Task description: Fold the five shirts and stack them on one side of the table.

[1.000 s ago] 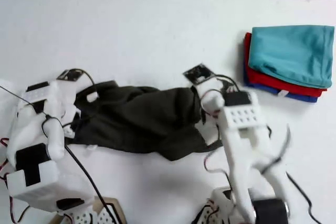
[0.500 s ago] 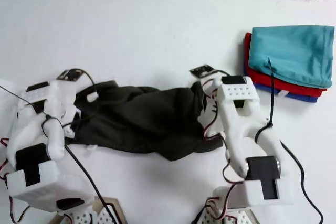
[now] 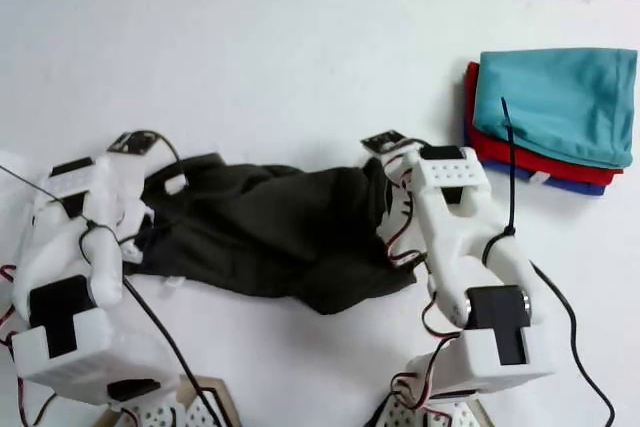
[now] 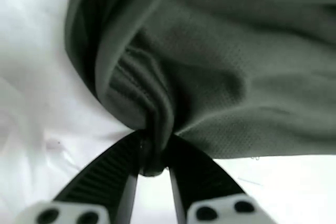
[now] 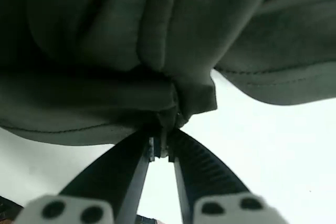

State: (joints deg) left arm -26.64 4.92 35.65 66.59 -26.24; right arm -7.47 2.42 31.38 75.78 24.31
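Note:
A dark green shirt (image 3: 265,232) lies bunched across the front middle of the white table (image 3: 280,67). My left gripper (image 3: 150,215) is at its left end, shut on a gathered fold of the shirt (image 4: 220,72), with cloth pinched between the black fingers (image 4: 113,169). At the shirt's right end my right gripper (image 3: 385,209) is shut on another bunched fold of the shirt (image 5: 157,35), its fingers (image 5: 199,163) pressed close together on the cloth. A stack of folded shirts (image 3: 553,117), teal over red over blue, rests at the right side.
Cables loop around both arms, and one black cable (image 3: 508,162) crosses the edge of the folded stack. The arm bases stand at the front edge. The far half of the table is bare white surface except for the folded stack at its right.
The right arm has swung and settled with its gripper at the shirt's right end. The shirt's lower right edge has shifted slightly. The left arm has stayed in place.

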